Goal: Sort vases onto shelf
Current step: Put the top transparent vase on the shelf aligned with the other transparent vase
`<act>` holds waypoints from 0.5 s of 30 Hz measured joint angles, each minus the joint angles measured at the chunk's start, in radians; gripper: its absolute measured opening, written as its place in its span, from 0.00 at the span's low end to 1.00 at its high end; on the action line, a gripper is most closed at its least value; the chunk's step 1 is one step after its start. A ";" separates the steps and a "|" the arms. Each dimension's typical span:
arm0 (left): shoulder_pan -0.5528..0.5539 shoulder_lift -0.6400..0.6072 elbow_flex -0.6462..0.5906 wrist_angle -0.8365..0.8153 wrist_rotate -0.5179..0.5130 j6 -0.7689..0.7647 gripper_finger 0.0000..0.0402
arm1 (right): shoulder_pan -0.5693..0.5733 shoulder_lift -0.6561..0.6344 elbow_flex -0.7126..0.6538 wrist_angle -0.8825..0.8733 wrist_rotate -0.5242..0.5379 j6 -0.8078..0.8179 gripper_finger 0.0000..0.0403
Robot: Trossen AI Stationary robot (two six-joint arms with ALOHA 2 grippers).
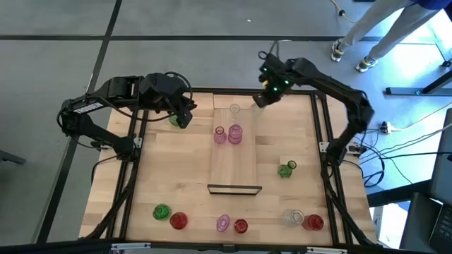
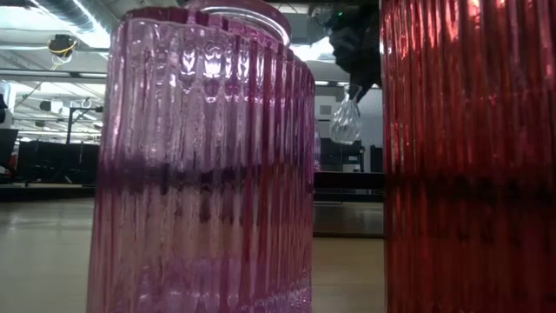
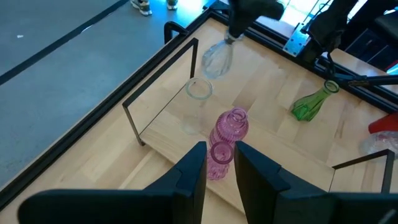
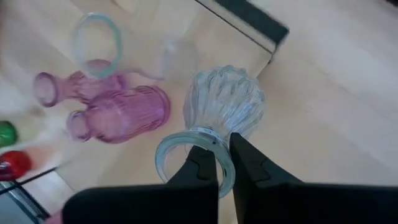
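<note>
Three vases stand on the long light-wood shelf; the right gripper, fingers clamped on a clear ribbed glass vase, hangs above it; others wait on the tabletop.

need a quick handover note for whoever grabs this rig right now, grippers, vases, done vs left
Right gripper: shut on a clear vase by its rim, held in the air at the shelf's far end.
Left gripper: waiting over the table's far left, nothing visibly held; a green vase stands under it.
Done: one clear vase and two pink vases on the shelf.
Left: place the held vase; then the green vase right of the shelf and the vases along the near edge.
</note>
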 joint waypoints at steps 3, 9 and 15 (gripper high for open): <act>0.000 0.000 0.000 0.000 0.000 0.000 0.19 | 0.006 0.072 0.072 -0.062 0.007 -0.038 0.00; -0.009 0.000 0.000 -0.001 0.000 0.000 0.19 | 0.027 0.157 0.133 -0.125 0.045 -0.088 0.00; -0.009 0.000 0.000 -0.001 0.000 -0.005 0.19 | 0.061 0.191 0.134 -0.100 0.061 -0.092 0.00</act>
